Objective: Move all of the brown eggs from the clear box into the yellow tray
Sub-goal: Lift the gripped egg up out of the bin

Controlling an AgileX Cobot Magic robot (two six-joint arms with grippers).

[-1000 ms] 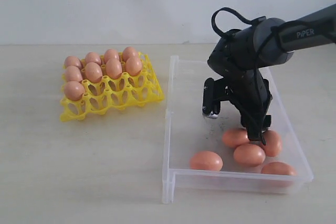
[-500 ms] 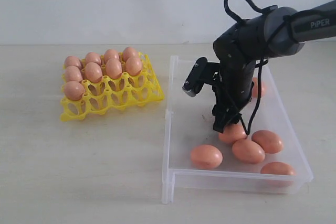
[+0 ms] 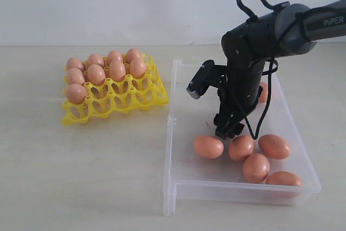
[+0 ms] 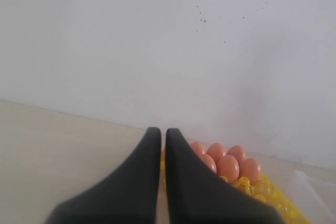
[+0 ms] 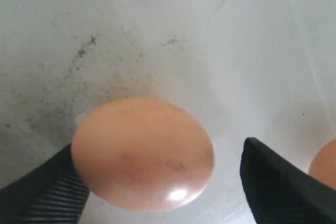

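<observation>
Orange-brown and smooth, one brown egg point(image 5: 142, 150) lies between the right gripper's point(image 3: 227, 132) spread jaws, framed for a pinch on the clear box point(image 3: 168, 155) floor. Far left, the yellow tray point(image 3: 135, 98) sits partly filled. The left gripper point(image 4: 160, 135) is pressed together.

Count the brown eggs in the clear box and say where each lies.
6. Near the clear box's front wall: a row of three brown eggs, then two nearer it. The sixth sits farther back, partly behind the right arm, which may hide more.
</observation>
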